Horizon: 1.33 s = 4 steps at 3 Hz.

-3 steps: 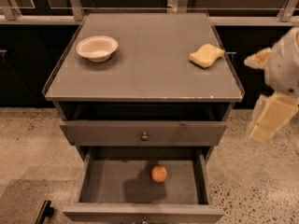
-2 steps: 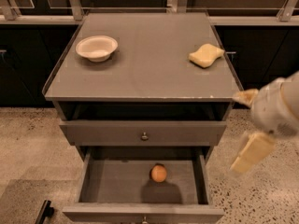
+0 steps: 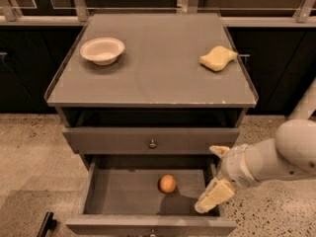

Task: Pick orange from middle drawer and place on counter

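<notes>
- The gripper point(image 3: 210, 177) is in the lower right of the frame, at the right-hand edge of the open middle drawer point(image 3: 123, 194). Its two pale fingers are spread wide, one tip up near the drawer front above and the other low over the drawer's right wall, with nothing between them.
- The white arm point(image 3: 276, 157) behind it comes in from the right edge of the frame.
- The orange point(image 3: 168, 183) lies on the drawer's grey floor, just right of the middle and left of the gripper. It is near the lower finger but not touching it.
- The middle drawer is pulled out towards the bottom of the frame, and its floor holds only the orange.
- Above it, the upper drawer front point(image 3: 152, 143) is closed, with a small knob at its centre.
- The counter point(image 3: 158, 68) fills the upper middle of the frame.
- A white bowl point(image 3: 102, 50) stands at the counter's upper left.
- A pale yellow sponge point(image 3: 218, 58) lies at the counter's upper right, well apart from the bowl.
</notes>
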Available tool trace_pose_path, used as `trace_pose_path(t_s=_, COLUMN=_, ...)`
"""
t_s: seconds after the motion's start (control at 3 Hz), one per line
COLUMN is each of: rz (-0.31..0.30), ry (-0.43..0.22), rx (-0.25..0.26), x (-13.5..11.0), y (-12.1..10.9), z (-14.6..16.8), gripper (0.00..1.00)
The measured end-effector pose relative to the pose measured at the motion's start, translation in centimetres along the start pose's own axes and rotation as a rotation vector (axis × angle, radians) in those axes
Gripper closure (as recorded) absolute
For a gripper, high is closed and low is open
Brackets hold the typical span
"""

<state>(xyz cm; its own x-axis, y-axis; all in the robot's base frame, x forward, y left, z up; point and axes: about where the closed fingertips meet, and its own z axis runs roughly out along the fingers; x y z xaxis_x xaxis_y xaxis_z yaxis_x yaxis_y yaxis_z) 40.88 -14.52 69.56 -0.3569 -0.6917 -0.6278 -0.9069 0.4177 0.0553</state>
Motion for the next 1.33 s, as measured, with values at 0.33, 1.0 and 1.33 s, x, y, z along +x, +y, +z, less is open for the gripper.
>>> trace_pose_path(t_s=0.33, rz=0.02, ry=-0.027, rx=0.049, x=0.3, y=-1.9, z=1.0, gripper=0.0)
trace_pose_path(t_s=1.0, rz=0.163, ry=-0.109, rx=0.14, x=3.7, y=-4.3, z=4.8, gripper=0.0)
trace_pose_path(t_s=1.33, rz=0.242, ry=-0.177, rx=0.174, x=6.6, y=-8.1, z=8.9, gripper=0.0)
